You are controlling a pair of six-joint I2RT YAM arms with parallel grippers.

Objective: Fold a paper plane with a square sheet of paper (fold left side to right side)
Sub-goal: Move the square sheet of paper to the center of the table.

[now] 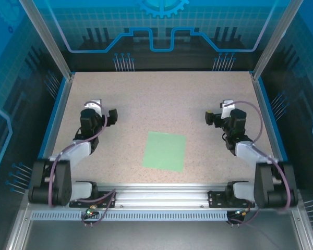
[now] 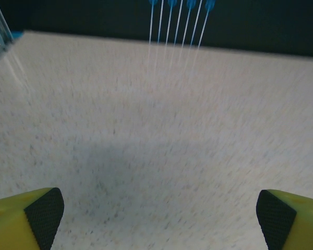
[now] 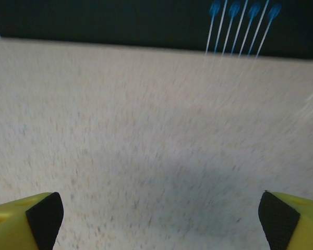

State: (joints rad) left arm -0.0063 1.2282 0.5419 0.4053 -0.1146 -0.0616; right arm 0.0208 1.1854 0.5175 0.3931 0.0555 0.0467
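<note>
The square sheet of paper point(image 1: 165, 150) lies flat and unfolded on the speckled table, pale mint green, near the front middle. My left gripper point(image 1: 103, 108) hovers to the paper's left and a little farther back, well apart from it. My right gripper point(image 1: 219, 110) mirrors it on the right side, also apart from the sheet. In the left wrist view the left gripper point(image 2: 159, 219) stands open, its yellow fingers point(image 2: 21, 221) wide over bare table. The right gripper point(image 3: 159, 219) is open as well, with nothing between its fingertips point(image 3: 289, 221).
Blue rails point(image 1: 56, 113) and aluminium posts point(image 1: 46, 39) fence the table on the left, right and back. Thin blue-tipped lines are printed on the back wall. A slotted metal rail point(image 1: 161, 195) carries both arm bases along the near edge.
</note>
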